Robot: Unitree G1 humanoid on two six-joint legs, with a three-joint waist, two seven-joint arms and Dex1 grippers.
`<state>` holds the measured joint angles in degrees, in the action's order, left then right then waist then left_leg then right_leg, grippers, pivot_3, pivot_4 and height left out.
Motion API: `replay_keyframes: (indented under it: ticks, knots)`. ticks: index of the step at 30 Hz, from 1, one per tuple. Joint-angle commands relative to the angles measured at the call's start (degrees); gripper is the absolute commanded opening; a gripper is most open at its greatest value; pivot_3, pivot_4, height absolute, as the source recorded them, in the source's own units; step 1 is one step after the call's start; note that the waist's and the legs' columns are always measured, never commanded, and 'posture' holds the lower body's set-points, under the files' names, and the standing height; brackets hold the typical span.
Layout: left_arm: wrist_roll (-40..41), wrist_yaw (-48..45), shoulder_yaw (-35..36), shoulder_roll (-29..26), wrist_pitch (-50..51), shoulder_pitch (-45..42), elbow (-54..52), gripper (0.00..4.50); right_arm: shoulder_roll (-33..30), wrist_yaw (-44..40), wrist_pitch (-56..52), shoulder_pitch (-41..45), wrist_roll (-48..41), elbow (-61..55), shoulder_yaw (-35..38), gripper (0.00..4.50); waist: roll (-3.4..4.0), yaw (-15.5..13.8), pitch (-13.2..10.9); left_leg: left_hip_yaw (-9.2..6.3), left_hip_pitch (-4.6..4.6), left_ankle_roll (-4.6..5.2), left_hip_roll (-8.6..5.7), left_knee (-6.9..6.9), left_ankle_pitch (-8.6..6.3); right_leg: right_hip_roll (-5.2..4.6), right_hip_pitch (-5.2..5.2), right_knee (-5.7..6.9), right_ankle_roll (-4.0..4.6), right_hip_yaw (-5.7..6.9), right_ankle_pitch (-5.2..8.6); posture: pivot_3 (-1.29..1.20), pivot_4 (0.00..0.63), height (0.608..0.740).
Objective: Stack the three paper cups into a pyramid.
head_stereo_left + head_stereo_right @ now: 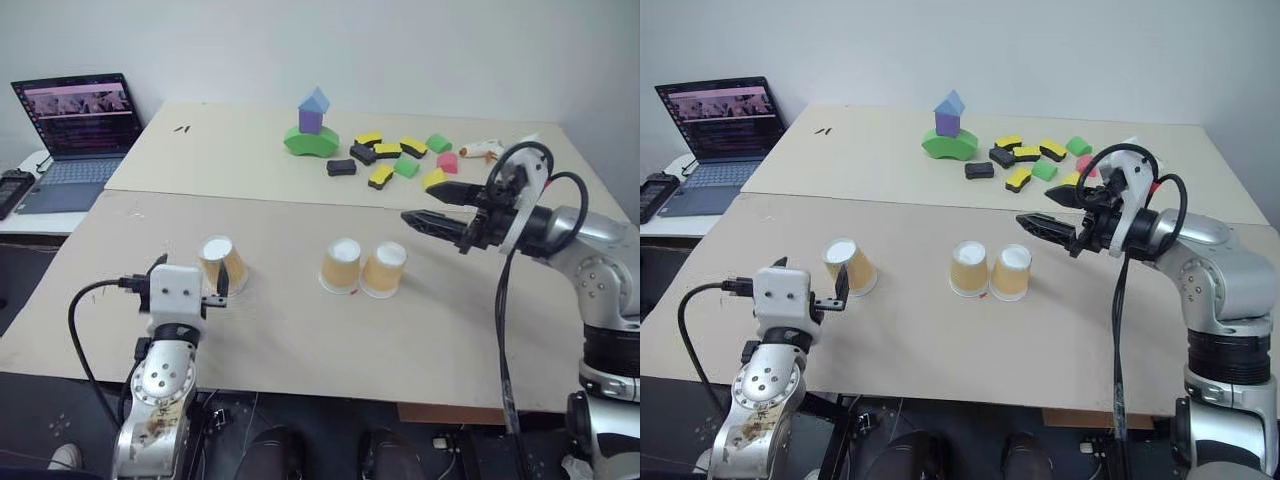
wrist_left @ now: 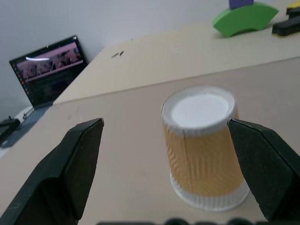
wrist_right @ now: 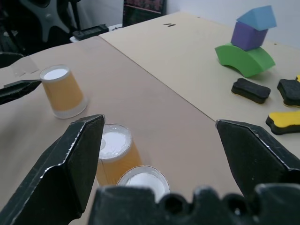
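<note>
A: Left wrist view puts the lone cup (image 2: 205, 145) right ahead of the left gripper (image 2: 180, 176), upside down, nearer one black finger (image 2: 262, 166) than the other. The fingers stand wide apart with nothing in them.

B: So which step is the robot on?

A: By the look of it, the base is done. The other two cups (image 1: 363, 267) sit upside down, touching side by side, mid-table. The third stands well apart on the robot's left, so fetching it is the step in hand.

B: And the right gripper (image 1: 428, 206)?

A: It hangs above the table just to the right of the pair, fingers spread, empty.

B: What does the next move call for?

A: Likely the left gripper must centre on the cup, close gently on the paper wall, lift, carry it over and set it across the two white bases without knocking either one.

B: Does one view add anything?

A: The left eye view shows the gap between the lone cup and the pair, plus the laptop (image 1: 78, 130) and the block tower (image 1: 312, 124) farther back. The right wrist view looks down onto the pair's bases (image 3: 126, 159); the left wrist view leaves the pair out.
</note>
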<state>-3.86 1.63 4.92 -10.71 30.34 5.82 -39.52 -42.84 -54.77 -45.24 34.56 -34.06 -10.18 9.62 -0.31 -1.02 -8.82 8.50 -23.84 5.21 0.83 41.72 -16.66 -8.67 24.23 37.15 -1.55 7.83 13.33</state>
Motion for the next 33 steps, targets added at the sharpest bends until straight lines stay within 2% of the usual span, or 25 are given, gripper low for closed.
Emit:
replay_keyframes:
  ticks: [1, 6, 14, 21, 26, 33]
  knots:
    - [5.05, -2.36, 2.07, 2.17, 0.51, -0.34, 0.65, 4.5, -4.12, -8.4, 3.88, -1.28, -0.96, -2.98, -2.06, 4.45, 0.0, 0.01, 0.0, 0.0, 0.0, 0.0, 0.0, 0.0, 0.0, -0.03, -0.02, -0.01, 0.0, -0.01, 0.0, 0.0, 0.15, 0.695]
    - [7.92, -5.25, 4.76, 1.23, -0.86, -1.23, 5.38, 4.5, -7.56, -12.7, 7.46, -0.7, 2.37, -2.12, -6.6, 4.45, -0.01, 0.45, 0.0, -0.02, 0.01, 0.01, 0.01, 0.02, -0.01, -0.28, 0.0, 0.02, 0.0, 0.02, -0.01, 0.0, 0.15, 0.695]
    - [10.37, -8.93, 5.62, -1.01, -2.82, -4.79, 10.19, 4.5, -7.25, -11.99, 8.63, -0.58, 2.72, -1.32, -6.58, 4.45, -0.02, 0.12, -0.01, -0.03, 0.0, 0.01, 0.0, 0.02, -0.01, -0.41, -0.03, -0.01, 0.0, 0.17, -0.02, 0.0, 0.15, 0.695]
    - [13.13, -14.46, 5.69, -5.29, -2.89, -11.02, 15.81, 4.5, -7.18, -10.56, 8.59, -1.31, 2.9, -1.62, -6.3, 4.45, -0.02, 0.3, -0.01, -0.04, 0.0, 0.01, -0.03, 0.02, -0.01, -0.48, -0.05, 0.0, 0.0, 0.27, -0.02, 0.0, 0.15, 0.695]
    - [14.5, -16.59, 6.69, -8.21, -2.8, -16.84, 19.61, 4.5, -7.16, -9.98, 8.57, -1.62, 3.06, -1.66, -6.15, 4.45, -0.02, 0.32, -0.01, -0.05, -0.02, 0.02, -0.04, 0.02, 0.0, -0.42, -0.07, -0.01, 0.0, 0.33, -0.02, 0.0, 0.15, 0.695]
    - [16.14, -18.88, 5.84, -9.58, -1.27, -20.28, 20.89, 4.5, -7.29, -9.35, 8.83, -2.01, 3.49, -1.35, -6.18, 4.45, -0.02, 0.33, -0.01, -0.05, -0.02, 0.02, -0.05, 0.02, 0.0, -0.14, -0.09, -0.04, -0.01, 0.34, -0.01, 0.0, 0.15, 0.695]
